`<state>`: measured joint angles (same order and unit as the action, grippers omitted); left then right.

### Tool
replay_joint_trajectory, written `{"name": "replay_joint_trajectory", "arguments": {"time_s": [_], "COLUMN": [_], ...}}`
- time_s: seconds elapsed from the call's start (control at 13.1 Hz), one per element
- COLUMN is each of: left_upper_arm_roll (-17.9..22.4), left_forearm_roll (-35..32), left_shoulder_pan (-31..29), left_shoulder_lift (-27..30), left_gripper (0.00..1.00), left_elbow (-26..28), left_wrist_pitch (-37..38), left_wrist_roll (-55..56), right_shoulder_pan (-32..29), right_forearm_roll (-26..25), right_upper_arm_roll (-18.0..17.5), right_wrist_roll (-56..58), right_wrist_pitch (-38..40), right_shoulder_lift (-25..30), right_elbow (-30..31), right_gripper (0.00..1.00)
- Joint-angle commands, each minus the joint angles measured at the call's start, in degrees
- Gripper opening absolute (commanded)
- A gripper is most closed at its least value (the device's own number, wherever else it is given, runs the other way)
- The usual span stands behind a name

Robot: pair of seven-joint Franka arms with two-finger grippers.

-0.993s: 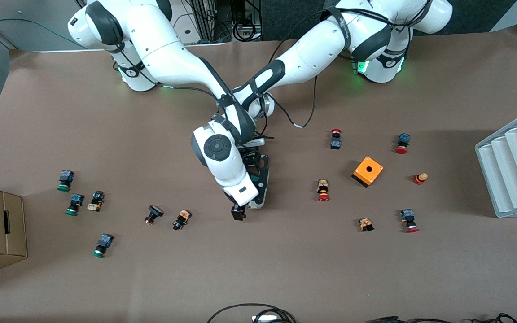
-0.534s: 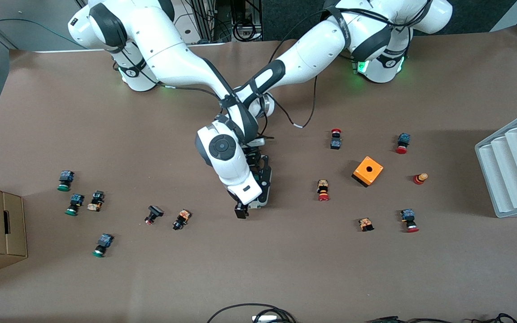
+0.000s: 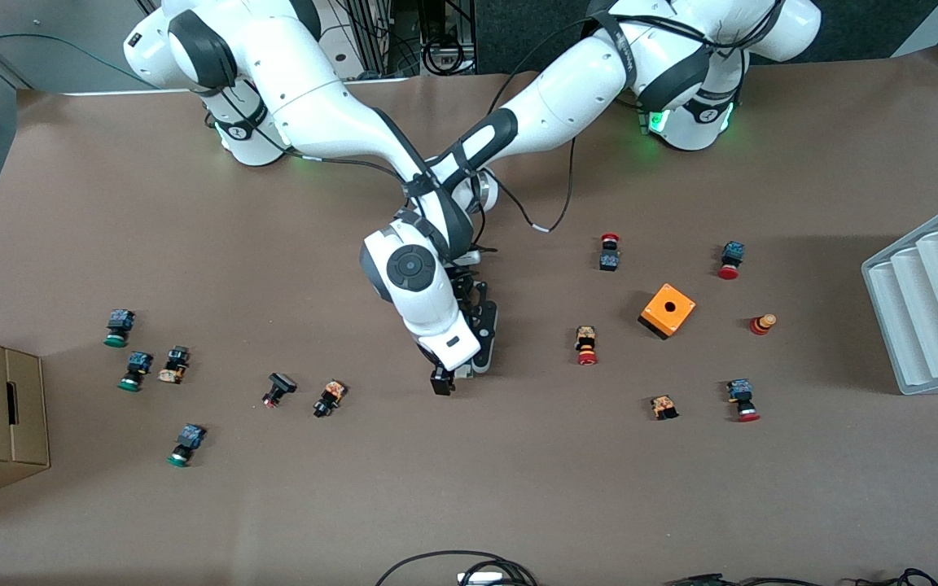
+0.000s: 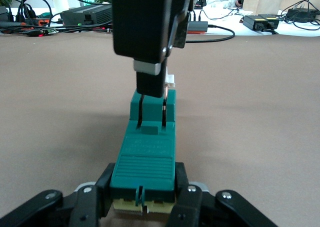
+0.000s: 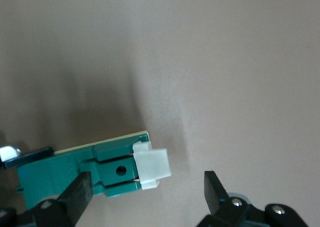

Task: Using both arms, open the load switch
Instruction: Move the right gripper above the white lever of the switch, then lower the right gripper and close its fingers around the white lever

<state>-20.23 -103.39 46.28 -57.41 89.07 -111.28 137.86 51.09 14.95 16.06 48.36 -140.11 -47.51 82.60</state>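
Left hand (image 4: 144,207) clamped on ribbed green load switch (image 4: 145,157); right hand (image 5: 145,192) wide over its white slider (image 5: 152,168).

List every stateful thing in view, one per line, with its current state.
load switch: held up off the table, one end clamped by the left gripper.
white sliding piece: sticks out at the switch's free end, ungripped.
left gripper: shut on the load switch.
right gripper: open, fingers straddling the white sliding piece.
orange box: on the table, hole up.
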Motion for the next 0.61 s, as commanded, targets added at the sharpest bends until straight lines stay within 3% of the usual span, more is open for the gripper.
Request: {"name": "replay_joint_trajectory", "arguments": {"time_s": [0.0,0.53], "left_upper_arm_roll": [0.4,0.4], "left_forearm_roll": [-0.4,-0.4], "left_shoulder_pan": [1.5,1.5], "left_shoulder_lift": [-0.9,-0.8], "left_gripper": [0.46,0.46], "left_elbow": [-0.9,-1.0], "left_wrist_pitch": [0.4,0.4], "left_wrist_roll": [1.4,1.3], "right_shoulder_pan": [0.6,1.3], "right_forearm_roll": [2.0,2.0], "right_upper_arm_roll": [0.9,0.9], "right_wrist_roll": [-0.4,-0.7], "right_wrist_pitch": [0.4,0.4], "right_shoulder_lift": [-2.0,-2.8], "right_elbow": [-2.5,-3.0], "right_gripper": [1.00,1.00]}}
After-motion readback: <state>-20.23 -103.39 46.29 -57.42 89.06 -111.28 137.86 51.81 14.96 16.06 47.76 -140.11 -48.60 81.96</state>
